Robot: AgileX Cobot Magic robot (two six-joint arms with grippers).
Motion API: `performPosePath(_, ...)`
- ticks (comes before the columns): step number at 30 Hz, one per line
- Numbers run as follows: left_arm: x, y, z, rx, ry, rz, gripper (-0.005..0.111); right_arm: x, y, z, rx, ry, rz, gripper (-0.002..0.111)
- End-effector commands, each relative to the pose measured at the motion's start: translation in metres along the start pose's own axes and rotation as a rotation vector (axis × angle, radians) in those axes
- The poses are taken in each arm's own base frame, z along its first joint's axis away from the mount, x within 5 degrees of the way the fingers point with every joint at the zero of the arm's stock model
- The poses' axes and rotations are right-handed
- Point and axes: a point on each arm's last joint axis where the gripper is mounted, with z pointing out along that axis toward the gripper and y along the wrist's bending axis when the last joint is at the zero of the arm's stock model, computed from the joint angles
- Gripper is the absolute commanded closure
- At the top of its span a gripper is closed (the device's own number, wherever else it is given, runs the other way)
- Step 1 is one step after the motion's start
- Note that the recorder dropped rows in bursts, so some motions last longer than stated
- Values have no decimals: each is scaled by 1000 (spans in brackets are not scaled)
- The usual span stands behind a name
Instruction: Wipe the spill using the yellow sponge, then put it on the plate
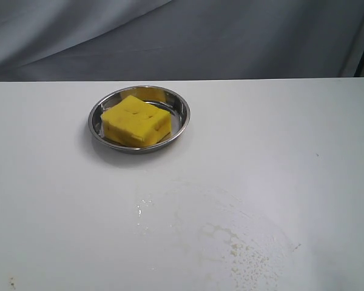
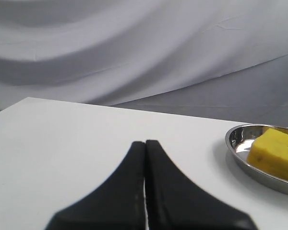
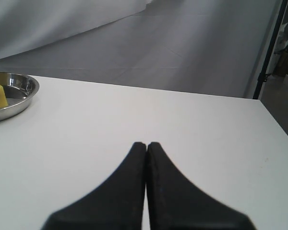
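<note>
Jaws together, pale smear (image 1: 230, 236) near plate (image 1: 139, 150)

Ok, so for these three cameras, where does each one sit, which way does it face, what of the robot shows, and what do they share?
Exterior view: off the arms, above the near side of the table, looking down across it at the plate holding the yellow sponge; no robot part shows.
Left wrist view: on the left wrist, low over the table, facing along the shut left gripper.
Right wrist view: likewise, along the shut right gripper.
Shared: all three show the plate and sponge.
</note>
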Motion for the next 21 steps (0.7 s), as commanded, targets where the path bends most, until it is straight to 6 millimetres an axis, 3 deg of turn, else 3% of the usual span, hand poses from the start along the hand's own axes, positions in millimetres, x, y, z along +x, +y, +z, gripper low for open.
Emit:
performPosePath(1,1,0,0,-1,-1,-19,107,0,0,0,3,-10,4,108)
performPosePath(13,2,-9,-1,166,11,-8,107,0,0,0,3,-10,4,108)
performPosePath(21,2,-10,-1,180,12,-7,107,0,0,0,3,-10,4,108)
